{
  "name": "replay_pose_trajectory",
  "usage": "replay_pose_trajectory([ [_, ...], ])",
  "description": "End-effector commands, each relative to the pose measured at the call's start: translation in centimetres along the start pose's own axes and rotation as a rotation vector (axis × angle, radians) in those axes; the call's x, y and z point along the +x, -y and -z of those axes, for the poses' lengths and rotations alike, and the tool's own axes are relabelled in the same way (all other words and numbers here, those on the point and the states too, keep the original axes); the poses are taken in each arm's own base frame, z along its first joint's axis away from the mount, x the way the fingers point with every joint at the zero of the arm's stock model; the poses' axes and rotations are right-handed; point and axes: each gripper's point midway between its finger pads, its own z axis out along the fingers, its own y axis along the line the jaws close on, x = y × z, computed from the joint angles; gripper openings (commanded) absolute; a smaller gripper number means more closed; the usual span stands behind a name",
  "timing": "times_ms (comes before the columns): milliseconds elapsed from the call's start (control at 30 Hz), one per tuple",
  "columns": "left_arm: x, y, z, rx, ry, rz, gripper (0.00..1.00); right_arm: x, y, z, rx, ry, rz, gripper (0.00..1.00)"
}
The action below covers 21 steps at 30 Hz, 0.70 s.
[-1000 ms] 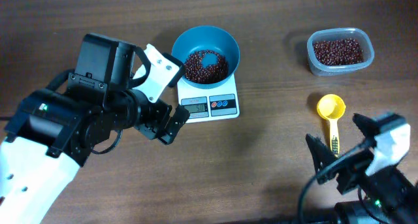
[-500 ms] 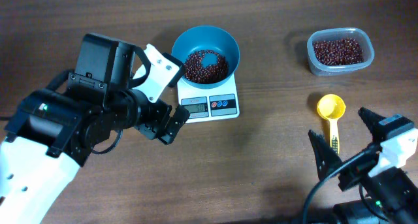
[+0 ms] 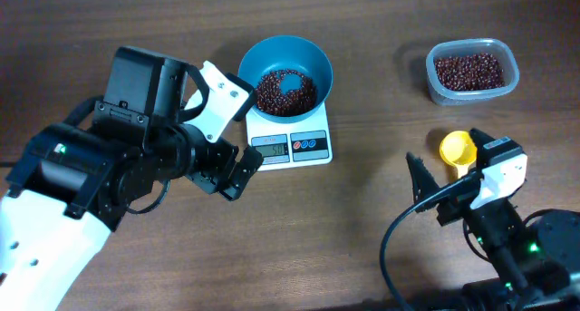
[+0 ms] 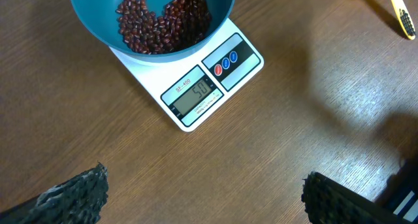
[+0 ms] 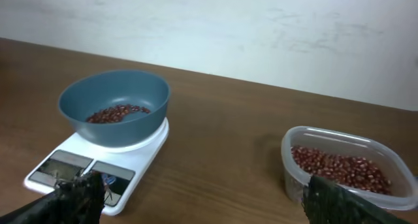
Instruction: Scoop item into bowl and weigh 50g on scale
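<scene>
The teal-blue bowl (image 3: 308, 57) stands on the white scale (image 3: 313, 148) and holds a heap of red-brown beans (image 3: 272, 92). In the left wrist view the scale (image 4: 251, 51) display reads about 50, with the bowl (image 4: 91, 12) and beans (image 4: 163, 25) above it. My left gripper (image 3: 234, 170) is open and empty, just left of the scale; its jaws (image 4: 206, 204) are wide apart over bare wood. My right gripper (image 3: 447, 159) is open and empty at the front right. The right wrist view looks towards the bowl (image 5: 114, 93) and scale (image 5: 140, 155).
A clear tub (image 3: 471, 71) of beans stands at the back right, also in the right wrist view (image 5: 346, 165). A yellow scoop (image 3: 456, 148) lies in front of it, partly hidden under my right gripper; its handle shows in the left wrist view (image 4: 405, 18).
My right gripper has swung left and back, over the yellow scoop, staying open. The left arm, bowl and scale have not moved.
</scene>
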Motion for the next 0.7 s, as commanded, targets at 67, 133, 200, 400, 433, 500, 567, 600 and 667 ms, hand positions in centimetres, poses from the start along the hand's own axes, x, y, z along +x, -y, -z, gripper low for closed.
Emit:
replay_pose_trajectory([
  [67,-0.5,0.1,0.3,0.006,0.015,-0.017,0.99,0.3,1.2,0.0,0.073,-0.002,-0.002,0.99],
  [133,-0.5,0.1,0.3,0.007,0.015,-0.017,0.99,0.6,1.2,-0.2,0.073,-0.005,-0.002,0.99],
  [200,-0.5,0.1,0.3,0.006,0.015,-0.017,0.99,0.7,1.2,-0.4,0.074,0.005,-0.001,0.99],
  [400,-0.5,0.1,0.3,0.007,0.015,-0.017,0.99,1.2,1.3,-1.2,0.078,0.057,0.006,0.99],
  [433,-0.5,0.1,0.3,0.007,0.015,-0.017,0.99,1.3,1.4,-1.4,0.079,0.07,0.007,0.99],
  [500,-0.5,0.1,0.3,0.007,0.015,-0.017,0.99,1.4,1.4,-1.6,0.08,0.09,0.01,0.99],
  [567,-0.5,0.1,0.3,0.007,0.015,-0.017,0.99,1.5,1.4,-1.8,0.082,0.105,0.012,0.99],
  [600,-0.5,0.1,0.3,0.007,0.015,-0.017,0.99,1.6,1.4,-1.8,0.082,0.109,0.013,0.99],
  [667,-0.5,0.1,0.3,0.007,0.015,-0.017,0.99,1.9,1.4,-1.9,0.082,0.102,0.012,0.99],
])
